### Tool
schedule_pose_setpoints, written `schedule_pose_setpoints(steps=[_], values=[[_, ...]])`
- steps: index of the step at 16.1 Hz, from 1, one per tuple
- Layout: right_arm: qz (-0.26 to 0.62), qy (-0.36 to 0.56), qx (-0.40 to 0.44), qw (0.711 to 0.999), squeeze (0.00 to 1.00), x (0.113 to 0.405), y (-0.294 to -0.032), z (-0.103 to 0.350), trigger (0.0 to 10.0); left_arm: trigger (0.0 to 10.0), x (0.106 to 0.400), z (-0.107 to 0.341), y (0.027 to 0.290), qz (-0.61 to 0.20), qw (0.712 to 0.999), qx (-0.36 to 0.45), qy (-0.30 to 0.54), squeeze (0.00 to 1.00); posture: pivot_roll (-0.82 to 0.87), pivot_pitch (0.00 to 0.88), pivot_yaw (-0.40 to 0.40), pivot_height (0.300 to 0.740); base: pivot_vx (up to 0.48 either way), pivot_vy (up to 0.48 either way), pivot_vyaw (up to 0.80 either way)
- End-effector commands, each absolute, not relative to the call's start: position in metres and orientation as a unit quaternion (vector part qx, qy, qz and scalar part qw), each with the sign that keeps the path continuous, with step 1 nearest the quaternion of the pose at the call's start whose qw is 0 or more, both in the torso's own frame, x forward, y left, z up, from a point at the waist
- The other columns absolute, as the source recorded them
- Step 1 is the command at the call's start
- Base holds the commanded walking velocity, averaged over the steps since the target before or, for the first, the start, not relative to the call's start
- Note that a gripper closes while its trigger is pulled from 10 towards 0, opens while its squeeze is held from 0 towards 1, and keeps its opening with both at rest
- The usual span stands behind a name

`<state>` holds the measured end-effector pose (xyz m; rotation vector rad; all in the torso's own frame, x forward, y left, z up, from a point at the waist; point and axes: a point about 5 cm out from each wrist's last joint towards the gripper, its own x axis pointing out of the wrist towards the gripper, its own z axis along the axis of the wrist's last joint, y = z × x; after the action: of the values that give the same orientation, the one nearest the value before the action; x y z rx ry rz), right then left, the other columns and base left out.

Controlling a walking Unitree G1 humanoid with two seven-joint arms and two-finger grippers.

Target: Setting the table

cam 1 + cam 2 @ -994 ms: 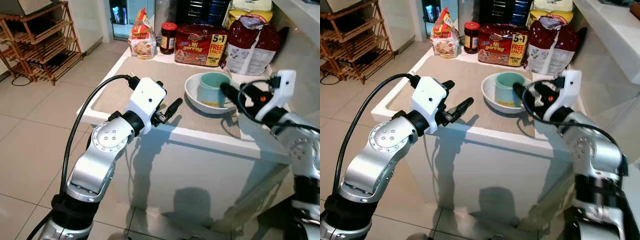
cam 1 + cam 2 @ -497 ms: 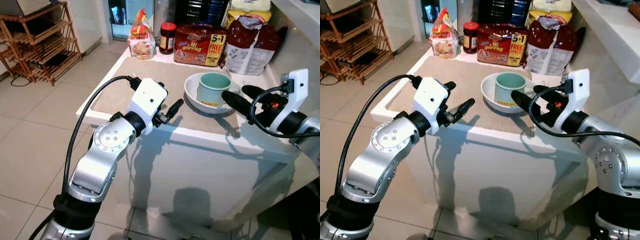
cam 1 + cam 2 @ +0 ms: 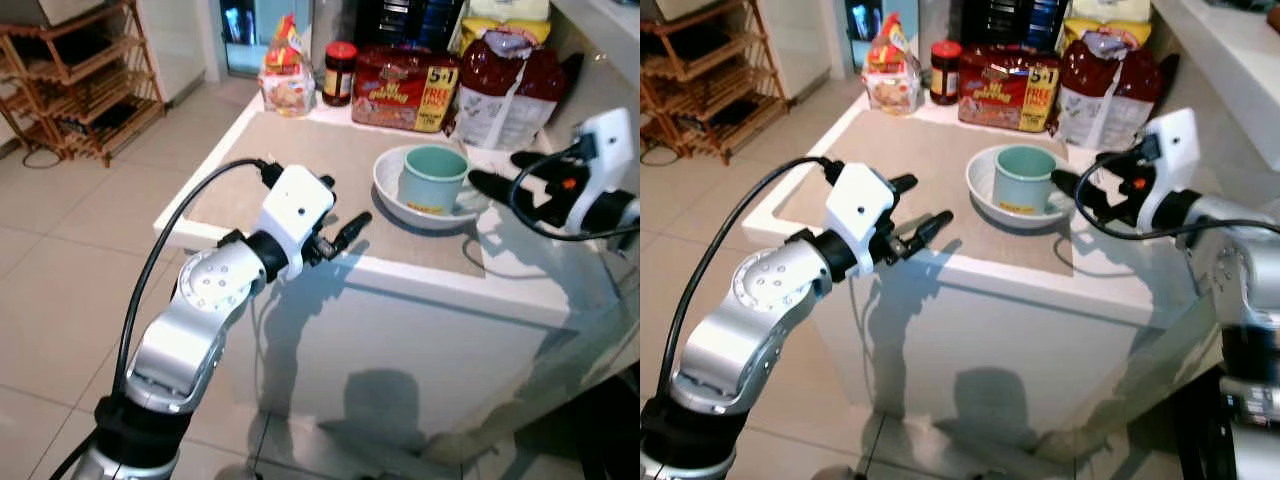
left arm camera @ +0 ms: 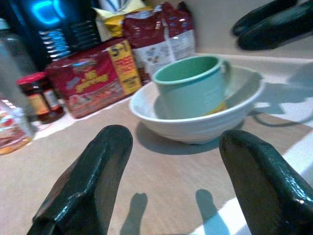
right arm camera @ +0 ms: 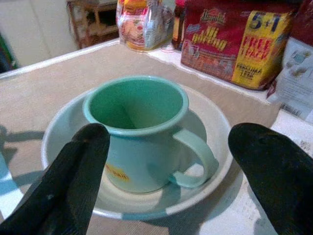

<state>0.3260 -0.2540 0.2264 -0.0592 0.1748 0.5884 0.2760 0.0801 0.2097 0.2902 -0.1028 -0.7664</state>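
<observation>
With both the right gripper (image 3: 1072,190) and left gripper (image 3: 345,225) spread wide and empty, a careless reach risks tipping the green mug (image 5: 139,132) inside the white bowl (image 5: 63,147)

Small print on the red rectangular noodle multipack (image 3: 404,88) is illegible. The tall white-and-red plastic bag (image 3: 506,92) stands partly in front of a yellow bag (image 3: 497,10) cut by the top edge. The red-lidded glass jar's (image 3: 340,72) label is unreadable.

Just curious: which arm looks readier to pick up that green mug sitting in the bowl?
Probably the right gripper: its open jaws sit beside the mug in the white bowl, facing its handle. The left gripper hovers farther away at the table's front edge.
</observation>
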Motion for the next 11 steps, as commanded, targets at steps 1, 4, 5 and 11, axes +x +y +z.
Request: schedule_pose_setpoints(steps=[1, 4, 5, 11], values=[[0.293, 0.085, -0.048, 0.951, 0.00, 0.329, -0.258, 0.230, 10.0, 10.0, 0.271, 0.212, 0.078, -0.388, 0.910, 0.140, -0.053, 0.00, 0.04, 0.014, -0.063, 0.740, 0.000, 0.000, 0.00], [0.311, 0.100, -0.049, 0.944, 0.00, 0.336, -0.266, 0.225, 10.0, 10.0, 0.264, 0.211, 0.078, -0.412, 0.901, 0.130, -0.050, 0.00, 0.04, 0.008, -0.065, 0.740, 0.000, 0.000, 0.00], [0.313, 0.102, -0.051, 0.943, 0.00, 0.336, -0.267, 0.224, 10.0, 10.0, 0.264, 0.211, 0.078, -0.413, 0.900, 0.130, -0.049, 0.00, 0.04, 0.004, -0.063, 0.740, 0.000, 0.000, 0.00], [0.358, 0.121, -0.051, 0.924, 0.00, 0.341, -0.269, 0.208, 10.0, 10.0, 0.264, 0.211, 0.075, -0.421, 0.896, 0.133, -0.051, 0.00, 0.04, 0.000, -0.066, 0.740, 0.000, 0.000, 0.00]])
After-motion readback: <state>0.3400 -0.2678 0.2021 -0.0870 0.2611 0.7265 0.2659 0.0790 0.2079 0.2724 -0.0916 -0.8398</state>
